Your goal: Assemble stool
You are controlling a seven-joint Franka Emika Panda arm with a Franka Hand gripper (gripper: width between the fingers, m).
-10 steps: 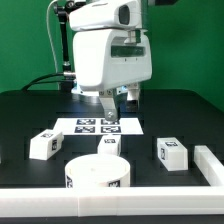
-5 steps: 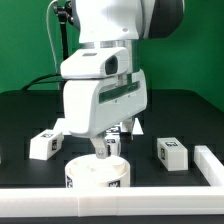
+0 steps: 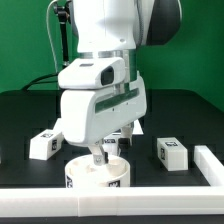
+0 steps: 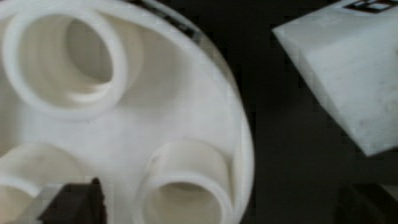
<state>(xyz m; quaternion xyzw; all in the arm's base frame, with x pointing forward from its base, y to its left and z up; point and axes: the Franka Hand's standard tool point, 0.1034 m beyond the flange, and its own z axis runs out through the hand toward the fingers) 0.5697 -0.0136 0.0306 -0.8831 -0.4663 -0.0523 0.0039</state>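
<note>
Change since earlier frames: arm [image 3: 100, 95] has come down and forward from above the marker board [image 3: 133, 127]; it now hangs over the seat.
Arm: its body fills the middle of the exterior view and hides the centre of the tabletop.
Seat [image 3: 98, 175]: thick round white disc, flat on the tabletop, close to the edge nearest the exterior camera, about midway along it. The wrist view shows round sockets in its upper face [image 4: 107, 110].
Seat handling: judged rigid, light, smooth plastic that may slide when nudged. Best hold is judged to be across the rim wall, one finger in a socket and one outside; the full width looks too broad to span.
Gripper [image 3: 97, 156]: open and holding nothing, with the fingertips [image 4: 75, 200] well apart just above the seat's rim.
Leg 1 [image 3: 42, 144]: toward the tabletop edge on the exterior view's left.
Leg 2 [image 3: 171, 153]: toward the opposite edge.
Leg 3 [image 4: 347, 80]: just beside the seat, on its far side.
</note>
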